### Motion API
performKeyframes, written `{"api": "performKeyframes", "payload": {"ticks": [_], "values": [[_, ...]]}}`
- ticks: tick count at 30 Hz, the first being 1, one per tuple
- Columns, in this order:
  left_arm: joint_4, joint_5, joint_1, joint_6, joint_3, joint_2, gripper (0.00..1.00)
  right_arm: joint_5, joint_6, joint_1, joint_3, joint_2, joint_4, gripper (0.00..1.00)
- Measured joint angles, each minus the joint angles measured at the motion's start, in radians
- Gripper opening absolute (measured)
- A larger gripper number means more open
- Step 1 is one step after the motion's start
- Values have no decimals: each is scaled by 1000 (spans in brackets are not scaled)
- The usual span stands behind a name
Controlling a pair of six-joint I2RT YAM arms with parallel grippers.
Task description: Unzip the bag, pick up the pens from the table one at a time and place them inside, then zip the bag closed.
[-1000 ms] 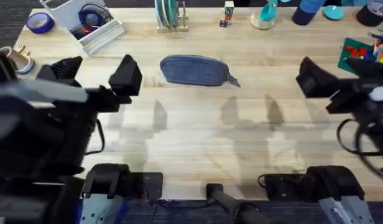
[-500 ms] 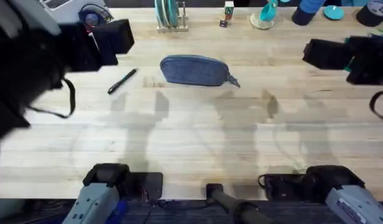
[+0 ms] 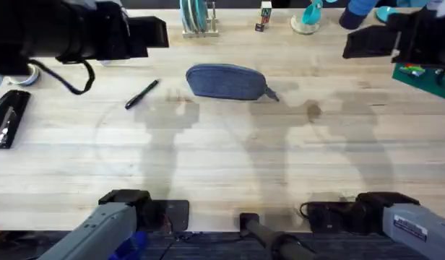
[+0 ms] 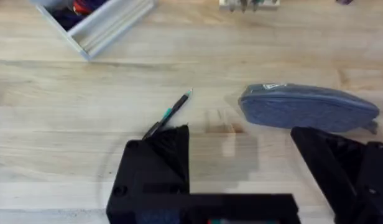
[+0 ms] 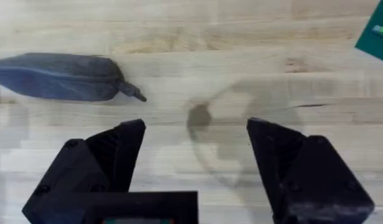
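Hovering wide open, your left gripper (image 4: 238,165) and right gripper (image 5: 194,162) are gripping nothing; the bag (image 3: 226,81) is lying zipped mid-counter (image 3: 222,166), the pen (image 3: 141,94) beside it, so everything is remaining

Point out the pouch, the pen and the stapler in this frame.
pouch (image 3: 224,81), overhead view, middle of its fabric side.
pen (image 3: 141,94), overhead view, middle of its barrel.
stapler (image 3: 7,118), overhead view, middle of its black body.
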Motion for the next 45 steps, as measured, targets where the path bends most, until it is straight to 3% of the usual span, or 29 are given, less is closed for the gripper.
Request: {"api": "performKeyframes", "payload": {"ticks": [6,19,20,23,28,32,37,42,45], "values": [[-3,0,0,0,0,52,993,0,0,0,10,79,15,996],[4,4,0,8,1,79,993,0,0,0,11,82,60,996],[27,26,1,62,1,80,993,0,0,0,11,82,60,996],[59,70,10,139,2,80,992,0,0,0,11,82,60,996],[107,227,91,267,5,102,991,0,0,0,11,82,60,997],[119,430,199,405,8,160,991,0,0,0,11,82,60,996],[127,678,296,595,8,257,991,0,0,0,11,82,61,996],[172,899,355,778,8,376,991,0,0,0,11,82,61,997],[216,984,364,862,8,450,992,0,0,0,11,82,61,997]]}}
